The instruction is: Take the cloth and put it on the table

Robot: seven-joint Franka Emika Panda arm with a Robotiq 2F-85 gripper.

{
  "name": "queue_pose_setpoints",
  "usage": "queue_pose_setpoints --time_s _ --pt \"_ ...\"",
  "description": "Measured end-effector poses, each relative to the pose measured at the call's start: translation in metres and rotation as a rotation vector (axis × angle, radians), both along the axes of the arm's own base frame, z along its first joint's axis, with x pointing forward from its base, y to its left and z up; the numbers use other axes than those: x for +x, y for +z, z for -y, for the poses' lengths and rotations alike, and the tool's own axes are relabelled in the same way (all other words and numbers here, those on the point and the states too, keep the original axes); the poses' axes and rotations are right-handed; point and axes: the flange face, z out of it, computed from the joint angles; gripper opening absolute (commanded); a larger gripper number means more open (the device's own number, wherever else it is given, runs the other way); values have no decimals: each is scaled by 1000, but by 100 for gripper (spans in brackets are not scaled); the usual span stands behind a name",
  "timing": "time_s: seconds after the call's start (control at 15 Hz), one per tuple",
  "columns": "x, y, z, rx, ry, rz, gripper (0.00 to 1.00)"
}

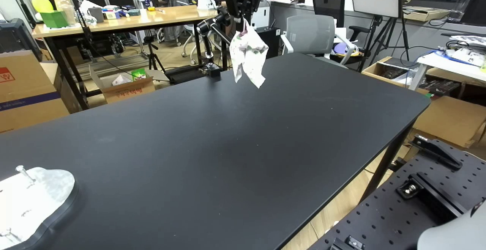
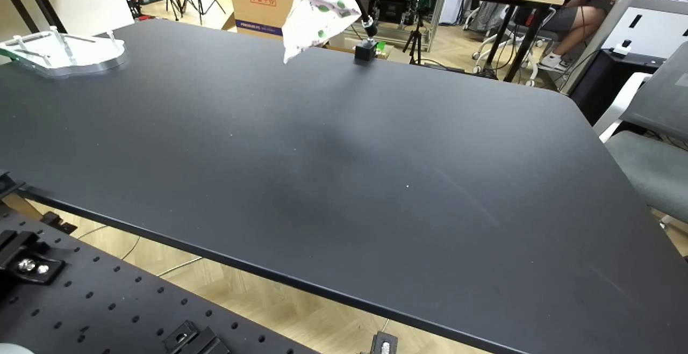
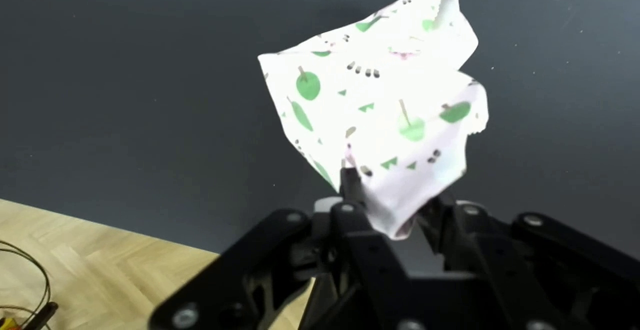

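The cloth (image 1: 250, 54) is white with green leaf prints. It hangs in mid-air over the dark table (image 1: 197, 159), near its far edge, and shows in an exterior view (image 2: 322, 13). My gripper (image 1: 243, 24) is above it. In the wrist view the cloth (image 3: 370, 89) spreads out beyond the fingers, and its gathered tip lies between them. The gripper's fingers (image 3: 397, 190) stand visibly apart, and the cloth is not pinched narrow there. The right fingertip is partly hidden behind the cloth. The gripper is out of view in an exterior view that shows the table (image 2: 333, 193).
A white slab with small posts (image 1: 57, 183) lies on the table and also shows in an exterior view (image 2: 86, 56). A jointed black stand (image 1: 213, 71) is fixed at the far edge. A perforated black base plate (image 1: 379, 208) adjoins the table. A grey chair (image 1: 309, 33) stands beyond.
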Motion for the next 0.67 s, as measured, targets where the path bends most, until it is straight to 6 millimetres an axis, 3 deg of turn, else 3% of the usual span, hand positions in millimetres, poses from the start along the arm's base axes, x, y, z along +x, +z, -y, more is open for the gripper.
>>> queue_pose_setpoints --time_s 0.13,0.4,0.67 --pt "-1 0 -1 4 9 -13 0" --pt "-9 -4 -7 76 53 -79 1" --pt "-24 -15 -27 149 148 -195 1"
